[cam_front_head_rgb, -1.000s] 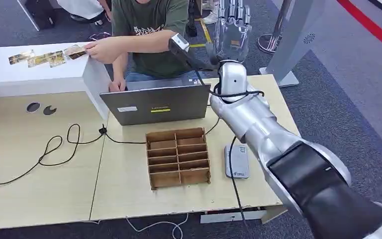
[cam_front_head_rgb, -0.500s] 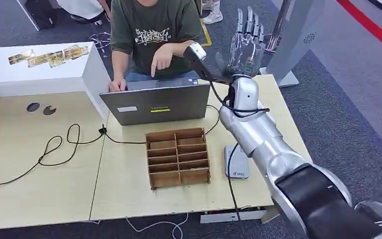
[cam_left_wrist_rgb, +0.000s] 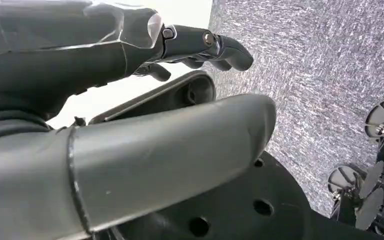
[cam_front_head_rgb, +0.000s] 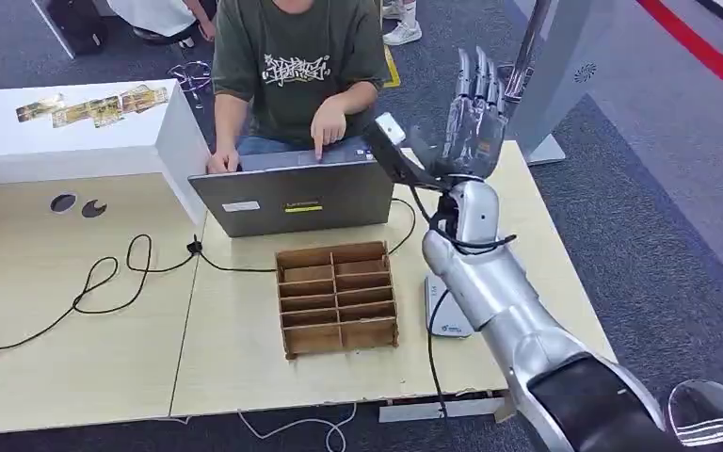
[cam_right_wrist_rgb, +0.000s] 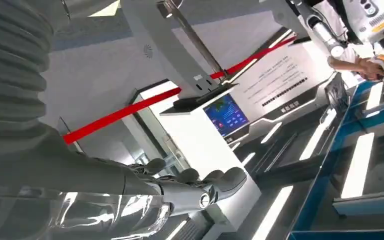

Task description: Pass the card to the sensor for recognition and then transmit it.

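Note:
Several gold-patterned cards (cam_front_head_rgb: pixel 94 105) lie in a row on the white counter (cam_front_head_rgb: pixel 19 141) at the far left. The grey card sensor (cam_front_head_rgb: pixel 452 320) lies flat on the wooden table to the right of the divided box, with my right forearm partly over it. My right hand (cam_front_head_rgb: pixel 471 108) is raised upright above the table's far right part, fingers straight and spread, holding nothing; the right wrist view shows its fingers (cam_right_wrist_rgb: pixel 180 187) bare. In the left wrist view my left hand (cam_left_wrist_rgb: pixel 130 100) hangs over grey carpet with nothing in it.
A wooden divided box (cam_front_head_rgb: pixel 337 297) stands mid-table in front of an open laptop (cam_front_head_rgb: pixel 292 198). A person in a green shirt (cam_front_head_rgb: pixel 292 66) sits behind the laptop, one hand on its keyboard. A black cable (cam_front_head_rgb: pixel 113 278) loops across the left table. A grey pillar (cam_front_head_rgb: pixel 565 66) stands far right.
My right hand has moved rightward and nearer, staying upright. The person's hand left the cards on the counter and came down to the laptop keyboard.

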You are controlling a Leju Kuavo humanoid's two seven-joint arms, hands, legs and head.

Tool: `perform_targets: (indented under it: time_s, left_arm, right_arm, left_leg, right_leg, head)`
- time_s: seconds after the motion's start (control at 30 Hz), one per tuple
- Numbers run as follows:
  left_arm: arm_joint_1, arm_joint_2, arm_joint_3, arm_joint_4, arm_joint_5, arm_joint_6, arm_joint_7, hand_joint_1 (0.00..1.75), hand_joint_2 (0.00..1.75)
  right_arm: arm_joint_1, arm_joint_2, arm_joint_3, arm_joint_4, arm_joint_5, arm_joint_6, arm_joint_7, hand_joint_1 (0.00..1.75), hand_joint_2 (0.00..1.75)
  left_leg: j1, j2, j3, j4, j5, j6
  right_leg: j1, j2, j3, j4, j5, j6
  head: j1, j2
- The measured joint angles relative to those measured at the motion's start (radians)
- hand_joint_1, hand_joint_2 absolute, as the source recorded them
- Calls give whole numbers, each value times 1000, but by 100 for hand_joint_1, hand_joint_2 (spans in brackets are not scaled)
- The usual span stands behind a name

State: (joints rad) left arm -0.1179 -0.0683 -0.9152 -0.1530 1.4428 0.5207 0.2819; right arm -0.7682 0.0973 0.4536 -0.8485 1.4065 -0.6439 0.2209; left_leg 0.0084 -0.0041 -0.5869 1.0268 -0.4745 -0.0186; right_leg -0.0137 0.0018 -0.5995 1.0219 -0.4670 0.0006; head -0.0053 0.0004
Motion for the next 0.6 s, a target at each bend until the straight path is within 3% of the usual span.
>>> perform_targets:
  time_s: [0.43,0.6]
  left_arm:
    - [8,4,5,0,33,0,-5,0,0]
    - [9,3,16,0,48,0,-12,0,0]
  right_arm:
    - [181,-48,0,-191,102,2,26,0,175]
    - [257,-79,7,-253,157,2,81,0,175]
  left_leg:
    - [0,0,0,0,-1,0]
    - [0,0,0,0,-1,1]
  right_leg:
    - [0,0,0,0,-1,0]
    - [0,0,0,0,-1,1]
  head:
    - [0,0]
    - [0,0]
